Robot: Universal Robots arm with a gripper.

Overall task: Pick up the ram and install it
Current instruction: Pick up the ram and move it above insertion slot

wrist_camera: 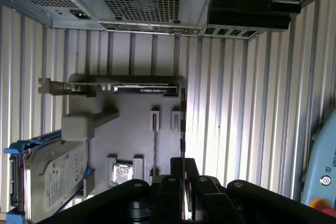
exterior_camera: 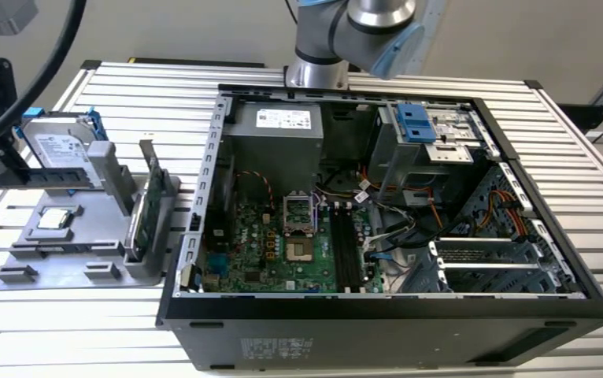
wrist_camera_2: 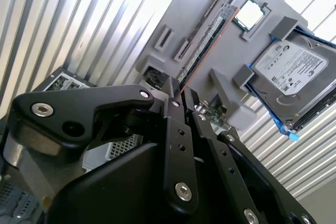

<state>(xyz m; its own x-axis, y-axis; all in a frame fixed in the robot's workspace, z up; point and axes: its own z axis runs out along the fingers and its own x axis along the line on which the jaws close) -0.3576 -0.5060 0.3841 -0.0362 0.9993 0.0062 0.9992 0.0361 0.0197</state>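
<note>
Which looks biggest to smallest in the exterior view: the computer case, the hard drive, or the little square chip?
1. computer case, biggest by far
2. hard drive
3. square chip, smallest

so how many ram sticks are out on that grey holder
1: the ram stands on edge in the grey holder, beside the processor chip, in line with the claw in the second wrist view. Another is in the claw, and any more could be hidden behind the claw or inside the case.

Two rams (wrist_camera_2: 207, 40), one hard drive (exterior_camera: 58, 146), one case (exterior_camera: 386, 335)
</note>
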